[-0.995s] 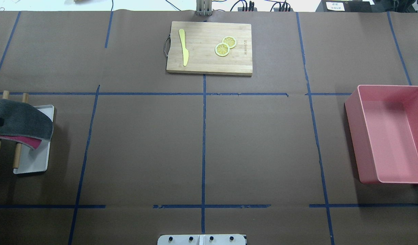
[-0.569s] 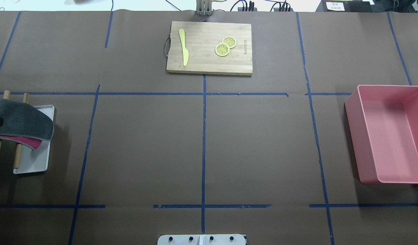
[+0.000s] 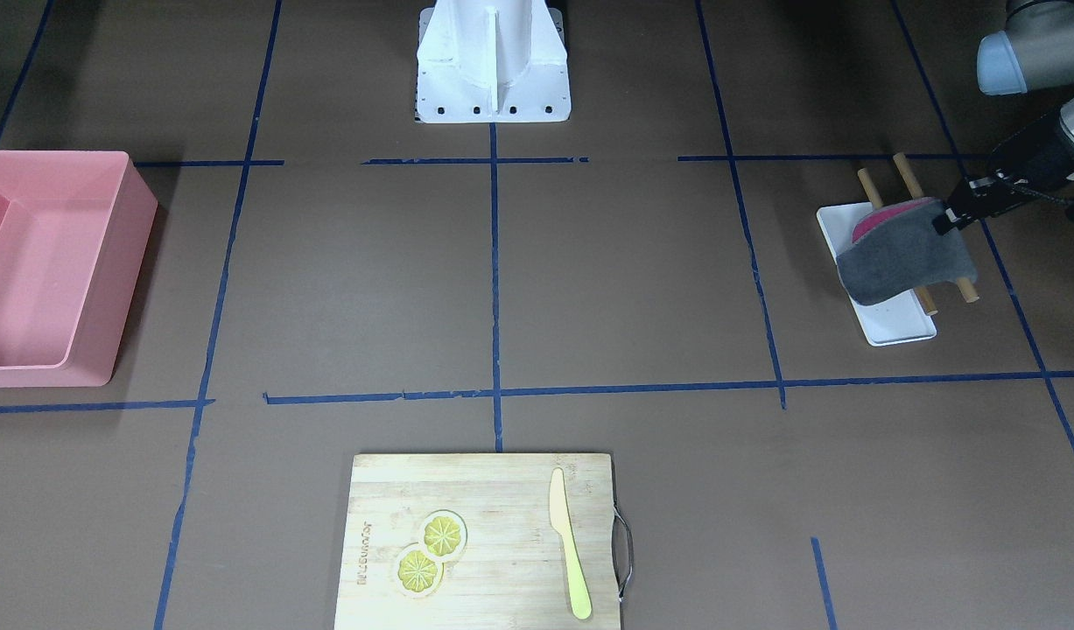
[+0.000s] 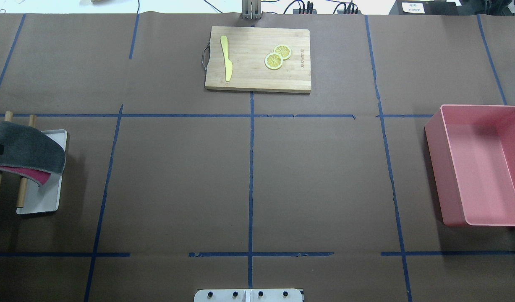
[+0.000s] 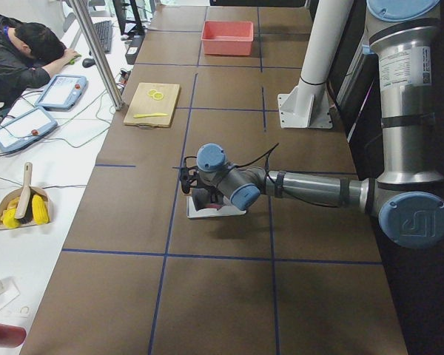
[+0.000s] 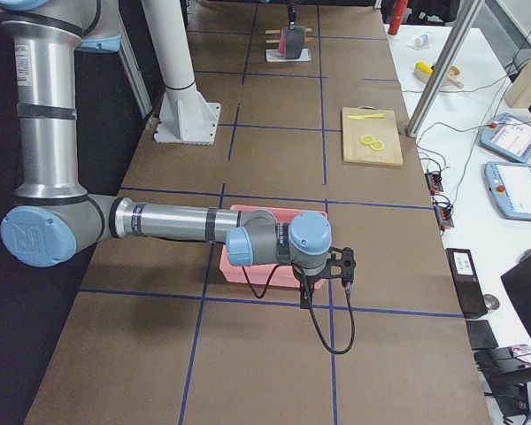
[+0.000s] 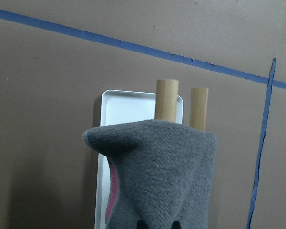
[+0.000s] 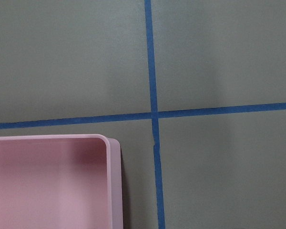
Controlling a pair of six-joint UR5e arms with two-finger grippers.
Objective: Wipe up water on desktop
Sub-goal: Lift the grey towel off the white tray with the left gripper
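The desktop (image 4: 177, 176) is brown, crossed by blue tape lines; I see no water on it. A grey cloth (image 4: 28, 147) with a pink underside hangs over two wooden rods (image 4: 20, 195) above a small white tray (image 4: 43, 201) at the far left. My left gripper (image 3: 948, 217) is shut on the cloth's edge (image 3: 904, 258). In the left wrist view the cloth (image 7: 167, 171) fills the lower middle. My right gripper (image 6: 343, 270) hovers beside the pink bin; it is open.
A pink bin (image 4: 477, 163) stands at the right edge. A bamboo cutting board (image 4: 257, 79) at the far middle carries a yellow knife (image 4: 226, 56) and two lemon slices (image 4: 277, 56). The robot's white base (image 3: 493, 61) is at the near middle.
The left gripper and the held edge of the cloth have shifted very slightly at the left edge. Nothing else has moved.
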